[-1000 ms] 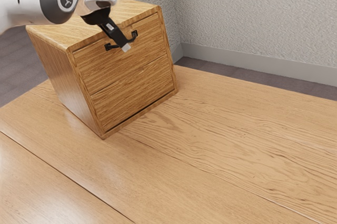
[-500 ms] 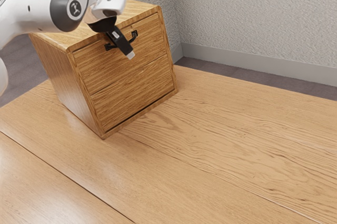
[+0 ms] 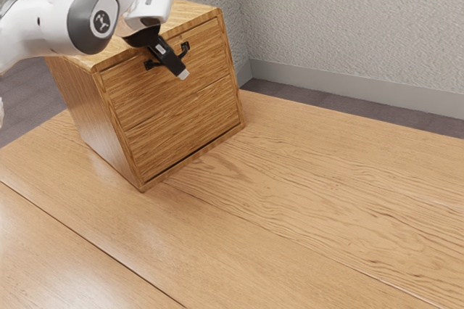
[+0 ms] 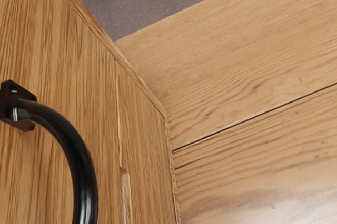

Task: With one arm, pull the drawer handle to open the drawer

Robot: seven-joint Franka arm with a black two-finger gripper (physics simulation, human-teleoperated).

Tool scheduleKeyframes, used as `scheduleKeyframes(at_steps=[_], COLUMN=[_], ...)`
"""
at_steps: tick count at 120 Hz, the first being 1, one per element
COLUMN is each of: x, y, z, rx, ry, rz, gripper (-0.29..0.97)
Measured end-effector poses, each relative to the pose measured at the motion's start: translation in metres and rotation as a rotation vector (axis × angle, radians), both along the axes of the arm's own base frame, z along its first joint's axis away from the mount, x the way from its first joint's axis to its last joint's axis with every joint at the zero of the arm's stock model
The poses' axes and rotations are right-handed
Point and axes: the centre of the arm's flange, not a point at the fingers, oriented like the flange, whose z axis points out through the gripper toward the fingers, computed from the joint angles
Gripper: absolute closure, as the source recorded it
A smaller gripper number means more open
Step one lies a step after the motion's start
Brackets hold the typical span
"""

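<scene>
Black drawer handle (image 3: 184,48) is sitting on the top drawer (image 3: 174,88) of the wooden cabinet (image 3: 76,99), with the drawer front lying flush, so judged not yet opened. Gripper (image 3: 177,68) is hanging slantwise across the handle's bar from above, likely set there for a pull outward over the table (image 3: 312,200); whether it is clamping the bar cannot be told. In the wrist view the bar (image 4: 73,150) is arching close beside the hand.
</scene>
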Motion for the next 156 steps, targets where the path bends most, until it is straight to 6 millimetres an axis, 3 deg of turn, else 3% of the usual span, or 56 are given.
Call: scheduleKeyframes(at_steps=[21,43,52,93,109,118,138,156], x=[0.010,0.013,0.012,0.009,0.009,0.004,-0.044,-0.081], y=[-0.008,-0.021,-0.025,-0.085,-0.111,-0.129,-0.152,-0.162], z=[-0.020,-0.022,-0.021,-0.018,-0.021,-0.009,0.074,0.112], rx=[-0.007,-0.014,-0.017,-0.035,-0.044,-0.047,-0.049,-0.064], ry=[-0.023,-0.043,-0.050,-0.054,-0.048,-0.066,-0.197,-0.192], rz=[-0.007,-0.018,-0.022,-0.105,-0.142,-0.170,-0.217,-0.248], gripper=[-0.01,0.00,0.06,-0.02,0.01,0.04,0.02,0.01])
